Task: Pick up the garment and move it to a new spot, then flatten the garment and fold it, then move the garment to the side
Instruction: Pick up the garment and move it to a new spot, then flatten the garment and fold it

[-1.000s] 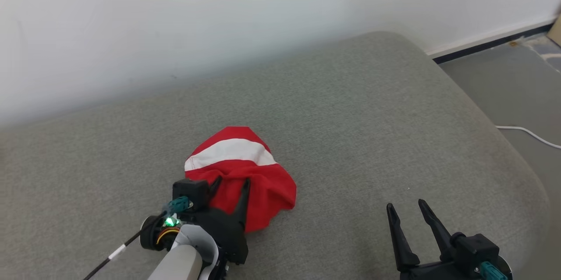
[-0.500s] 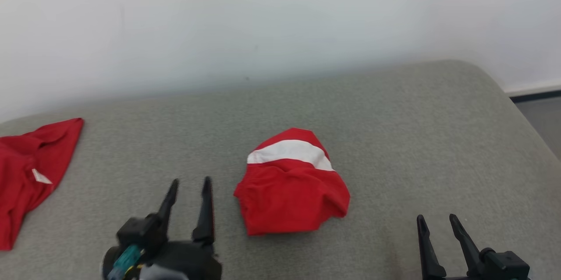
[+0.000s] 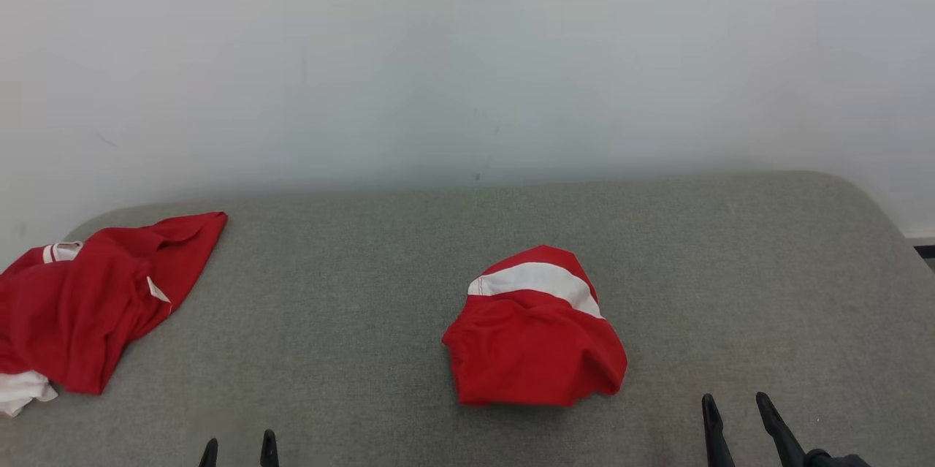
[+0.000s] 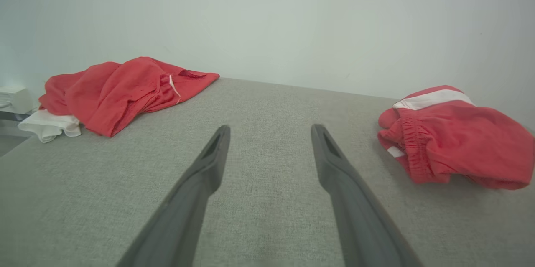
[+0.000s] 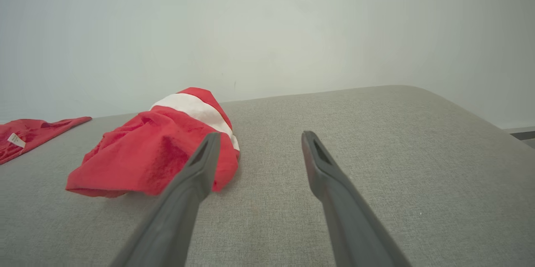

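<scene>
A folded red garment (image 3: pixel 533 335) with a white stripe lies in a compact bundle mid-surface; it shows at the right of the left wrist view (image 4: pixel 455 146) and at the left of the right wrist view (image 5: pixel 159 150). A second red garment (image 3: pixel 88 299) lies crumpled at the far left (image 4: pixel 121 87) (image 5: pixel 29 135). My left gripper (image 3: pixel 239 449) (image 4: pixel 269 133) is open and empty, low and left of the bundle, apart from it. My right gripper (image 3: pixel 735 408) (image 5: pixel 260 137) is open and empty, to the bundle's right.
Everything rests on a grey padded surface (image 3: pixel 350 291) with rounded edges, backed by a plain white wall (image 3: pixel 467 72). A white piece of cloth (image 3: pixel 18 390) (image 4: pixel 50 127) pokes out beneath the crumpled garment at the left edge. A strip of floor (image 3: pixel 924 251) shows at the right.
The camera has swung left and up, bringing the crumpled garment into view. My left gripper has drawn back off the folded bundle, which stays where it lay.
</scene>
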### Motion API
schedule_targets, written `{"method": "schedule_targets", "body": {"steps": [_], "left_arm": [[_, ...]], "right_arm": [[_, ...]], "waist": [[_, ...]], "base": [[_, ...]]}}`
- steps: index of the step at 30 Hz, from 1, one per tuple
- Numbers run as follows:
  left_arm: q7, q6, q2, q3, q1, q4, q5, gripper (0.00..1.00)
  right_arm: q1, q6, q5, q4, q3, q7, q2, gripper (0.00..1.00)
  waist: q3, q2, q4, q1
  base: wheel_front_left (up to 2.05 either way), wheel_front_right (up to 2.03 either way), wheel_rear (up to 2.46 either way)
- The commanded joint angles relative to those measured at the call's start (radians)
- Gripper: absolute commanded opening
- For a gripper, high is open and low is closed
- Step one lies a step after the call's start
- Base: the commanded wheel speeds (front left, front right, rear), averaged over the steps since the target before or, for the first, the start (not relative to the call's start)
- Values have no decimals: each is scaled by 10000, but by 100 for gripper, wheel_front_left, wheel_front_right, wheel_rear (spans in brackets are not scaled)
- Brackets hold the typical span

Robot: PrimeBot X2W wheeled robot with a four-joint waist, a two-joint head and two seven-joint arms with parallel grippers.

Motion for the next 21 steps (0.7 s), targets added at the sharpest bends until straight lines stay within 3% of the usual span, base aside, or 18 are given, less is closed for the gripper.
{"method": "schedule_targets", "body": {"steps": [1, 11, 21], "left_arm": [[-31, -54, -41, 80, 103, 40, 143, 100], [-32, -653, -160, 854, -28, 716, 571, 100], [-33, -905, -334, 1012, -335, 981, 889, 100]], "right_arm": [[148, -21, 48, 15, 11, -27, -98, 100], [-135, -21, 460, 547, 460, 49, -518, 100], [-567, -21, 645, 1034, 739, -48, -633, 100]], "waist": [[-147, 0, 142, 1], [-96, 0, 85, 1], [43, 0, 26, 1]], "base": [[0, 0, 0], [0, 0, 0], [0, 0, 0]]}}
